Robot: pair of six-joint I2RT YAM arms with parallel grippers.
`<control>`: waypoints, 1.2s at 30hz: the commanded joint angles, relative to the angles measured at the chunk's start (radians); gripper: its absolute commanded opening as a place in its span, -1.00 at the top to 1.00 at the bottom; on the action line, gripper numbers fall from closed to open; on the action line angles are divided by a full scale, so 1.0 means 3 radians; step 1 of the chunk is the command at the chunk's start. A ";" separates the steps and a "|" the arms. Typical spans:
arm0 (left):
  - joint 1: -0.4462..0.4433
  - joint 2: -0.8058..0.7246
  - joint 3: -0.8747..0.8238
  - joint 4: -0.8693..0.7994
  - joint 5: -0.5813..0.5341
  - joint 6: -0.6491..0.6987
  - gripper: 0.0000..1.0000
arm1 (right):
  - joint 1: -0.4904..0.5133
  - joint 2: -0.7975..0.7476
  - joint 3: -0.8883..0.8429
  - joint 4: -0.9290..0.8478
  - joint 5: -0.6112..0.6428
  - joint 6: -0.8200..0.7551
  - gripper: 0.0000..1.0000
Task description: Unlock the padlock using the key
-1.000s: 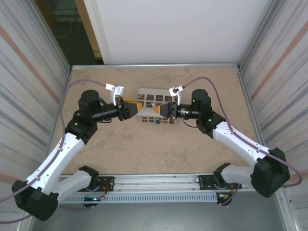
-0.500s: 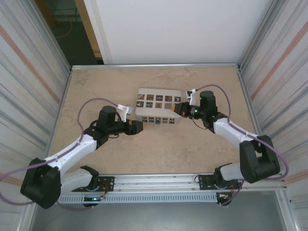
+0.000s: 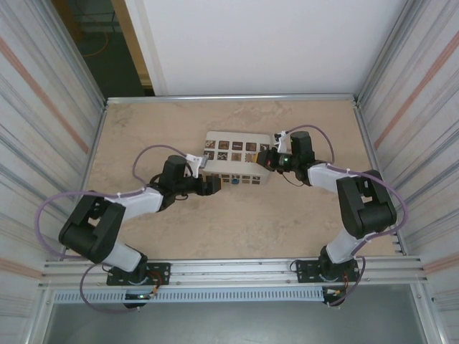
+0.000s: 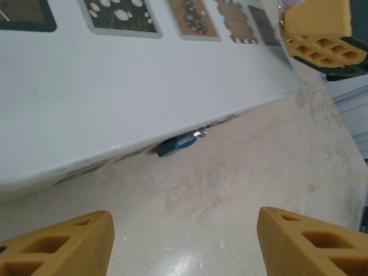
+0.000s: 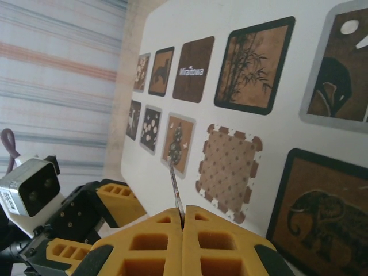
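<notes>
Left gripper [image 4: 184, 241] hangs open, its yellow fingers spread wide with nothing between them. Straight ahead of it, roughly centred between the fingers, the small blue padlock [image 4: 179, 144] sits at the bottom edge of the white picture-tiled box [image 4: 144, 86]. Right gripper [image 5: 182, 221] is closed tight, pinching a thin metal key [image 5: 174, 187] that points forward over the box's tiled top.

overhead view down onto table [image 3: 237, 222]; both wrist views close on white box [image 4: 144, 86]
</notes>
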 commanded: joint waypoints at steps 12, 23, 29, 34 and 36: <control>0.0254 0.0373 0.0327 0.0299 -0.0042 0.0195 -0.31 | 0.0142 0.0045 -0.0259 -0.0075 0.0071 -0.0098 1.00; 0.0284 0.0153 0.0112 0.0190 -0.0140 0.0462 -0.32 | 0.0353 -0.0121 -0.0393 0.0034 0.0287 0.0059 1.00; 0.0078 0.0091 -0.0116 0.0343 -0.0310 0.0548 -0.34 | 0.0372 -0.0197 -0.0362 -0.0138 0.0407 -0.0006 1.00; -0.0118 0.0253 -0.0115 0.0517 -0.0437 0.0545 -0.38 | 0.0380 -0.0231 -0.0345 -0.0222 0.0486 -0.0042 1.00; -0.0160 0.0350 -0.0083 0.0593 -0.0470 0.0534 -0.39 | 0.0393 -0.0229 -0.0315 -0.0271 0.0509 -0.0062 1.00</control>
